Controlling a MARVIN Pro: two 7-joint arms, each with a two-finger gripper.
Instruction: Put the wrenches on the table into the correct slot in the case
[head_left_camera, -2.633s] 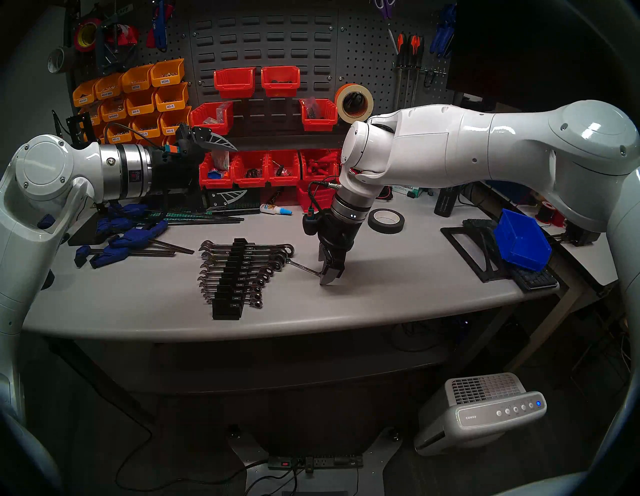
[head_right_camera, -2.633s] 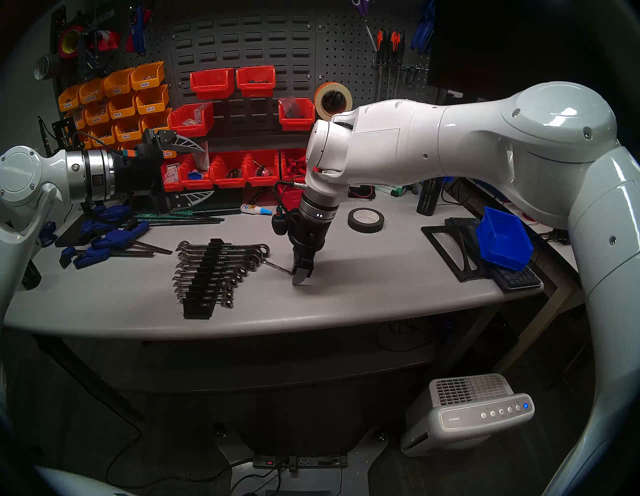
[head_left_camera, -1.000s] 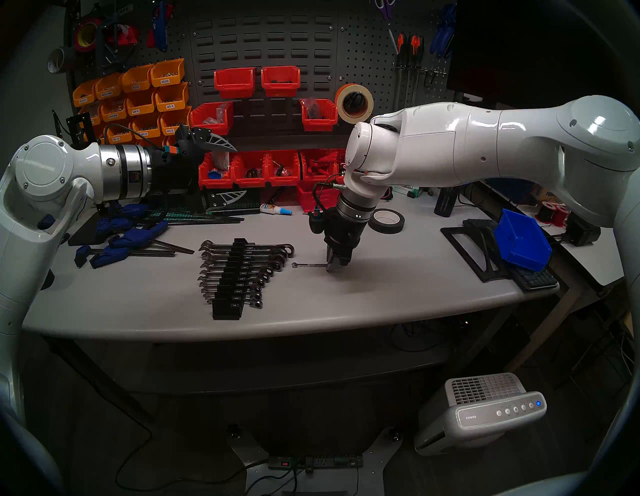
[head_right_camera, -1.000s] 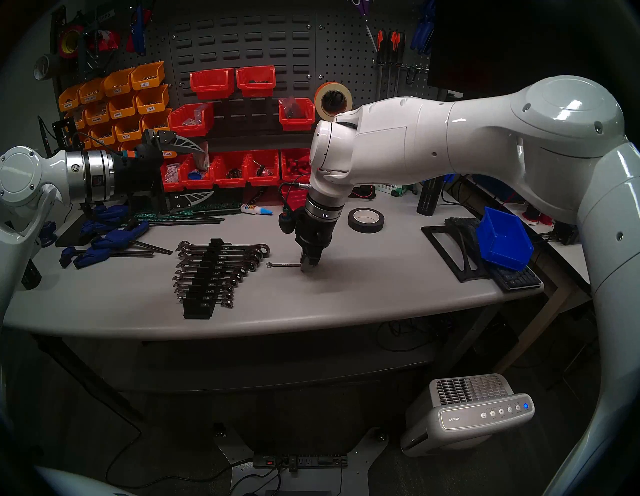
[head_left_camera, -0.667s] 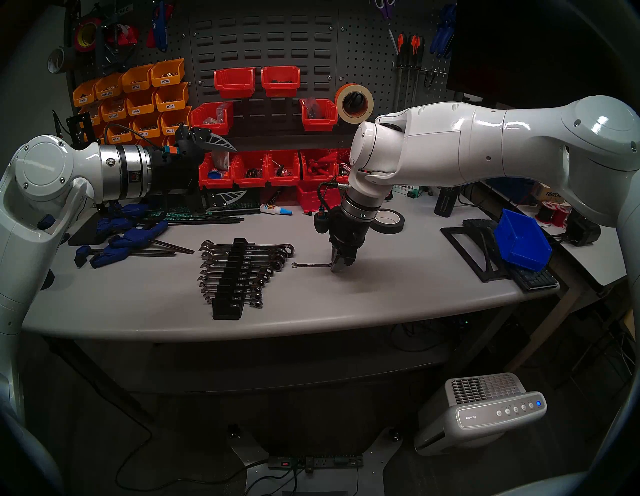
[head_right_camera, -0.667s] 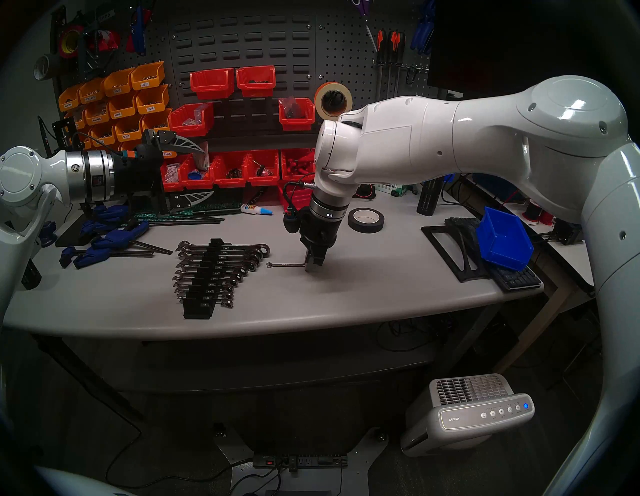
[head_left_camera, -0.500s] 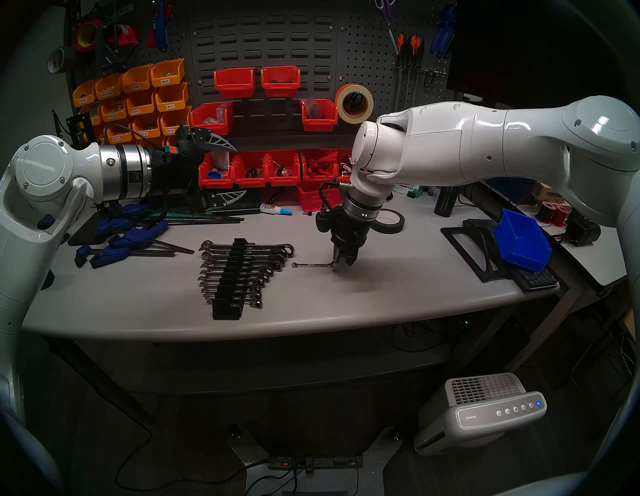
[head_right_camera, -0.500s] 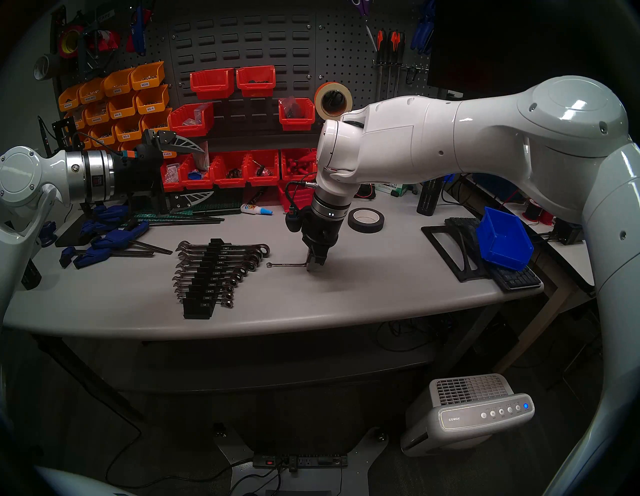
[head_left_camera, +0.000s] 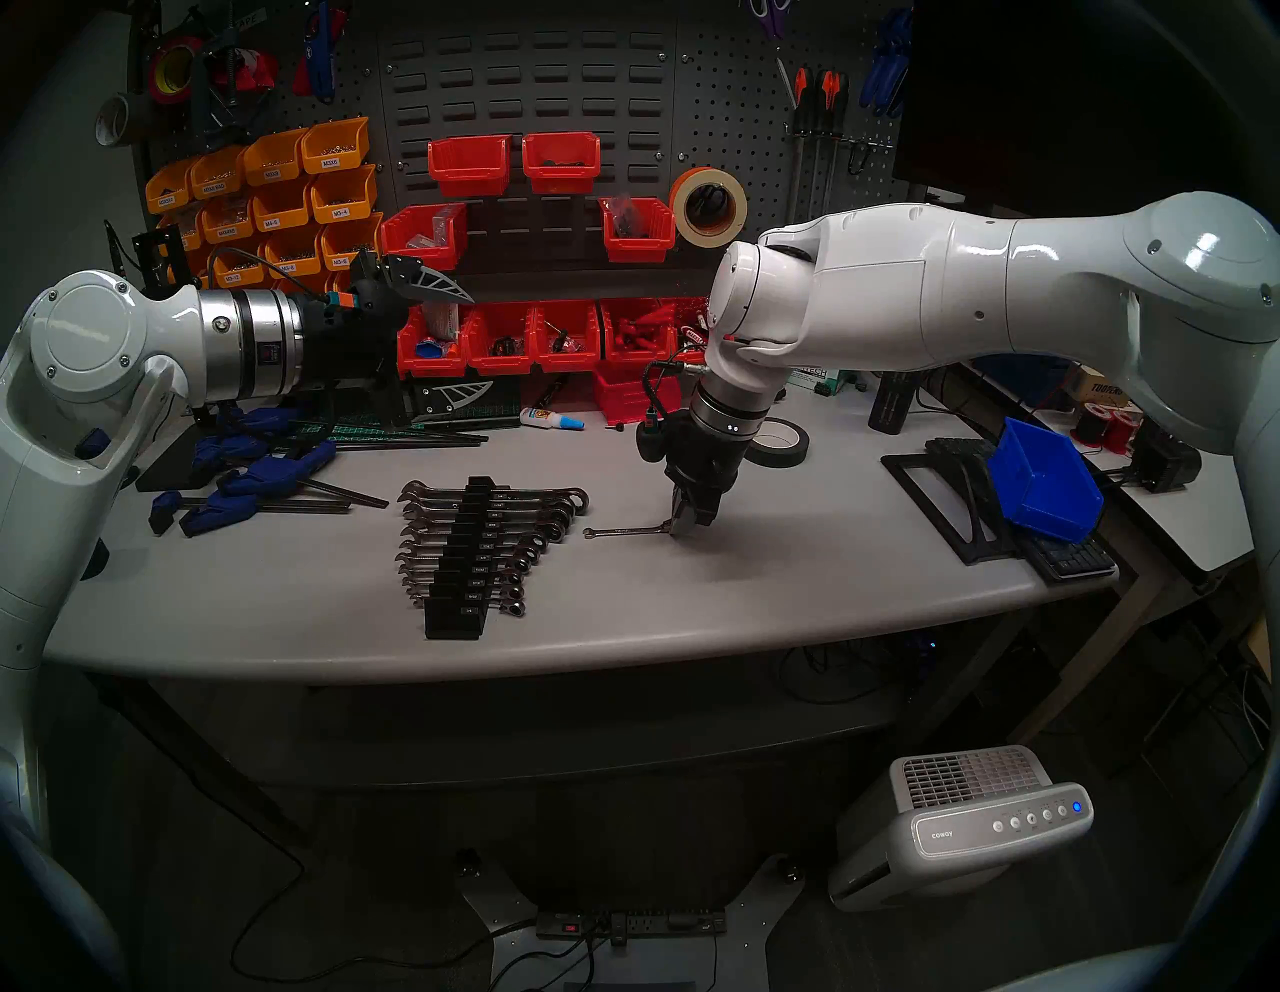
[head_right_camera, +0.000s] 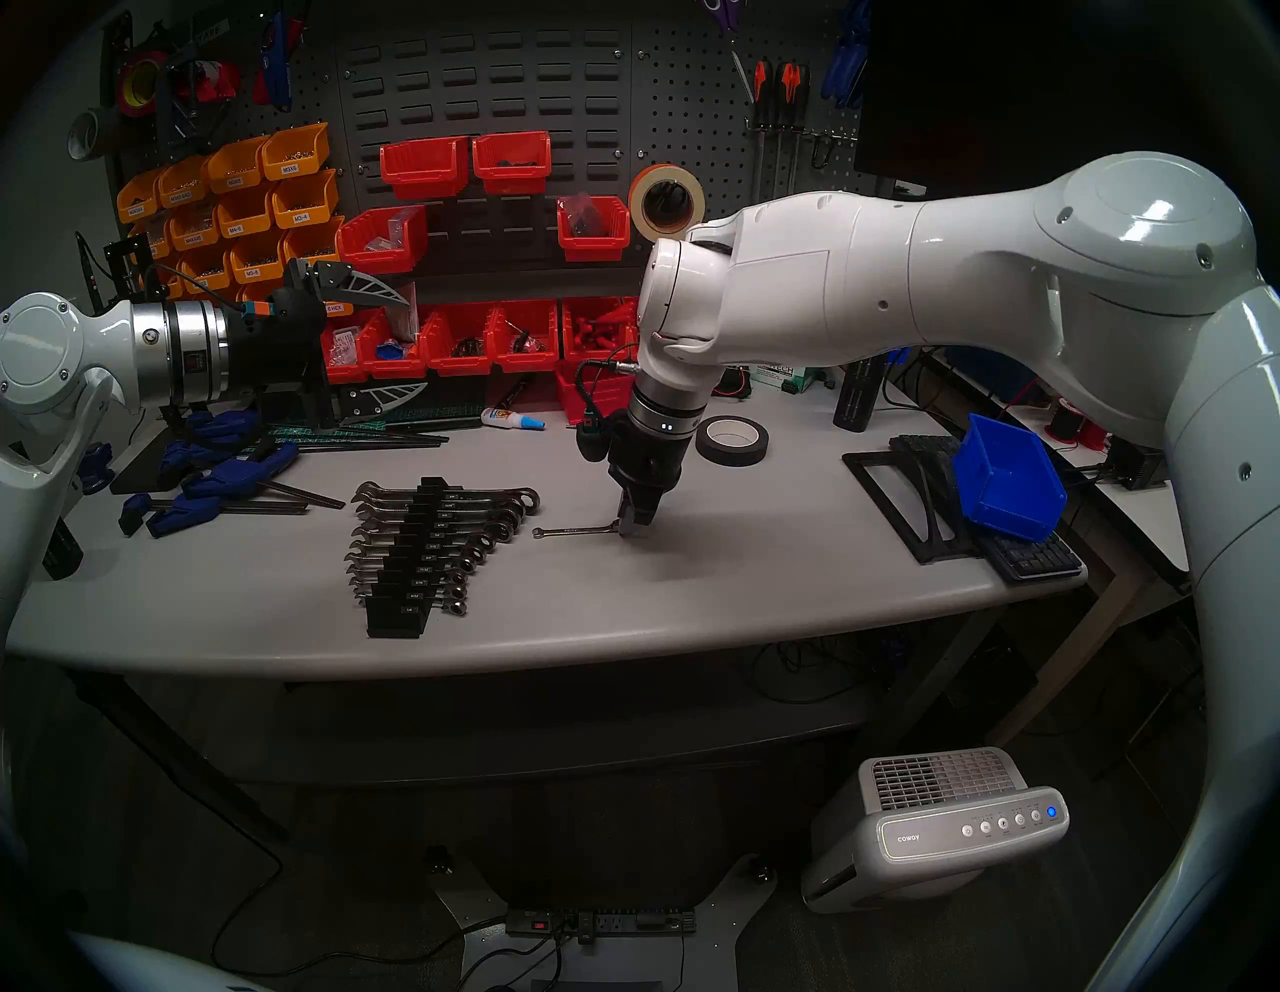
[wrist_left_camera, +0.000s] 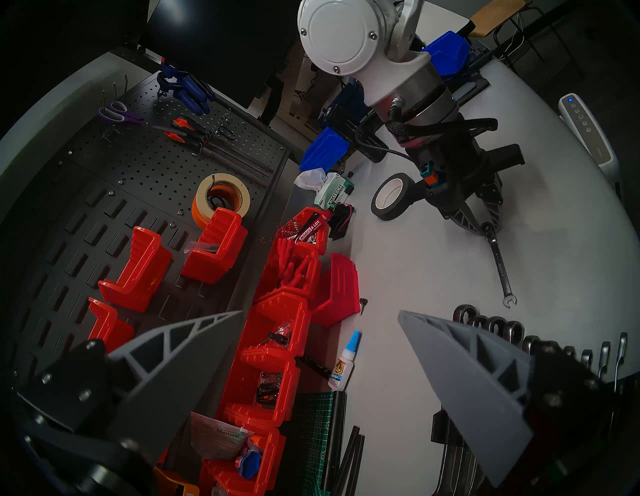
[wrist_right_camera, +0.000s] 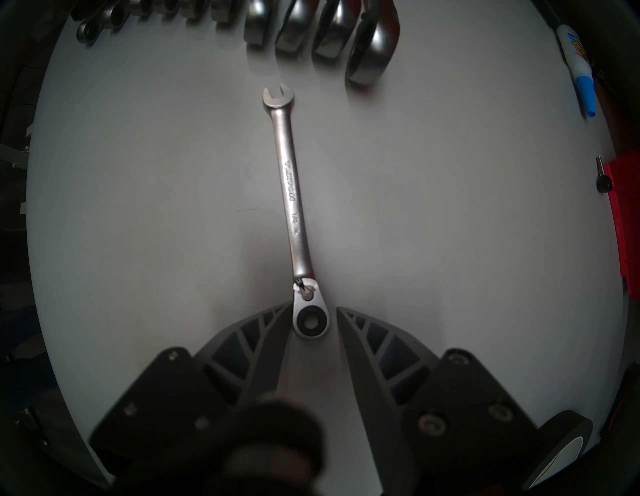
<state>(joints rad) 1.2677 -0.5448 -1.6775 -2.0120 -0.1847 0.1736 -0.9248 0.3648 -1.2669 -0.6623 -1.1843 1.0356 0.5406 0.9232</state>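
A short thin chrome wrench (head_left_camera: 623, 530) (wrist_right_camera: 291, 187) lies flat on the grey table (head_left_camera: 796, 575), just right of the case, its open end toward it. My right gripper (head_left_camera: 686, 530) (wrist_right_camera: 313, 307) stands tip-down on the table, open. Its fingers straddle the wrench's ring end, with a narrow gap showing on one side. The black case (head_left_camera: 457, 561) holds several chrome wrenches, and its front-most notch is bare. My left gripper (head_left_camera: 457, 339) (wrist_left_camera: 320, 311) hangs open and holding nothing above the back left of the table.
A black tape roll (head_left_camera: 776, 443) lies just behind my right wrist. A glue bottle (head_left_camera: 550, 418) and red bins (head_left_camera: 526, 339) line the back. Blue clamps (head_left_camera: 235, 485) lie at the left. A blue bin (head_left_camera: 1042, 481) sits on a black frame at the right.
The wrench swung from a slant against the case to lie crosswise. Over the last second my right gripper slid right along it to the ring end. The left arm stayed still.
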